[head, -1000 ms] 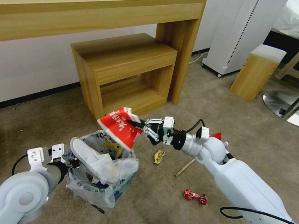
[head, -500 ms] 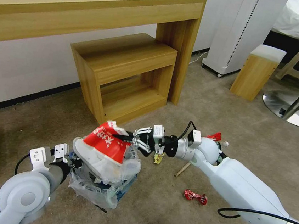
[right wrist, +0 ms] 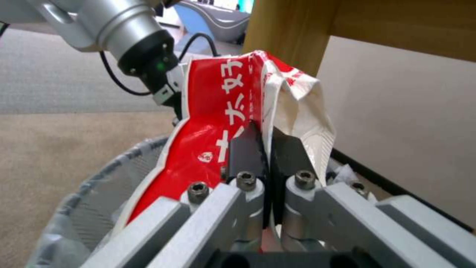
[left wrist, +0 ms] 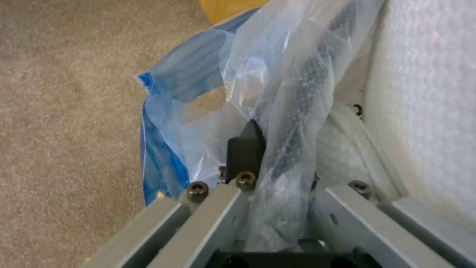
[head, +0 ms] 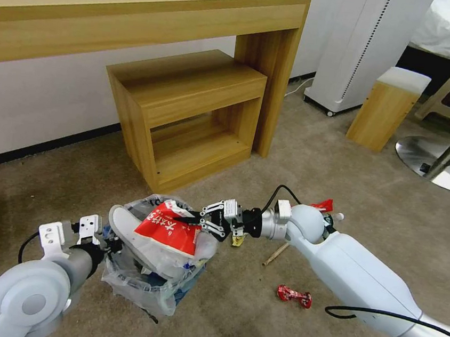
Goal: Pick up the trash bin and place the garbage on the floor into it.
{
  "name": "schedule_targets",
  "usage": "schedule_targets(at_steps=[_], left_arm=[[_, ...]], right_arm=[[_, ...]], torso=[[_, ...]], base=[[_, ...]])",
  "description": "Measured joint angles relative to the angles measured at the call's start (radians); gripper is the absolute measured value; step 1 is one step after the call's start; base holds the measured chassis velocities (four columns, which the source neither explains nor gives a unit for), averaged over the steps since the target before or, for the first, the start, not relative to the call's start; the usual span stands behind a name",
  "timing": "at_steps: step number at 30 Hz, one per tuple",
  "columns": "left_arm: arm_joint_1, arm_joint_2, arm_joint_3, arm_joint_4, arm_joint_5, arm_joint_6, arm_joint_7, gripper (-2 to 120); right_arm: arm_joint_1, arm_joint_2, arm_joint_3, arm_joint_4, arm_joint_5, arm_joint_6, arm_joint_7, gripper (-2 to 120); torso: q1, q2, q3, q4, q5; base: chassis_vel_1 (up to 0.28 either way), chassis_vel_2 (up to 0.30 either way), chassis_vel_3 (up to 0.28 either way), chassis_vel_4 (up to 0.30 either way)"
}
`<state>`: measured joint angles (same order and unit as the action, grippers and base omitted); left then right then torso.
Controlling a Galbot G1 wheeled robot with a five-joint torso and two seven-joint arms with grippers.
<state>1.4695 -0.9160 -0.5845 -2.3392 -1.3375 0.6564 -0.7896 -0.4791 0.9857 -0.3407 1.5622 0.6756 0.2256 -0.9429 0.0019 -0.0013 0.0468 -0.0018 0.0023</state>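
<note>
The trash bin [head: 156,275], dark with a crinkly clear liner, is held up off the carpet floor on the left. My left gripper [head: 111,244] is shut on the bin's rim and liner [left wrist: 292,93]. A white slipper [head: 125,226] sticks out of the bin. My right gripper [head: 191,222] is shut on a red-white packet [head: 169,228] that lies over the bin's mouth. In the right wrist view the right gripper [right wrist: 267,140] pinches the packet [right wrist: 213,111] above the bin's rim [right wrist: 96,169]. On the floor lie a yellow wrapper [head: 237,239], a wooden stick [head: 277,254] and a crushed red can [head: 294,296].
A low wooden shelf unit [head: 188,111] under a long wooden desk [head: 139,15] stands just behind the bin. A red wrapper [head: 322,204] and a small bottle [head: 338,217] lie behind my right arm. A wooden stool [head: 387,108] and a round metal table base [head: 440,161] stand far right.
My right gripper has come down and to the left with the red-white packet, from above the bin to its mouth. The left gripper still holds the rim.
</note>
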Motion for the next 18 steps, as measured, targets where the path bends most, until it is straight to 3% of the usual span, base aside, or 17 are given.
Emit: schedule_targets(at_steps=[18], left_arm=[[-0.001, -0.009, 0.012, -0.010, -0.004, 0.002, 0.005, 0]], right_arm=[[0.010, 0.055, -0.048, -0.039, 0.013, 0.019, 0.057, 0]], torso=[[0.000, 0.000, 0.000, 0.0000, -0.0001]], base=[[0.000, 0.000, 0.000, 0.000]])
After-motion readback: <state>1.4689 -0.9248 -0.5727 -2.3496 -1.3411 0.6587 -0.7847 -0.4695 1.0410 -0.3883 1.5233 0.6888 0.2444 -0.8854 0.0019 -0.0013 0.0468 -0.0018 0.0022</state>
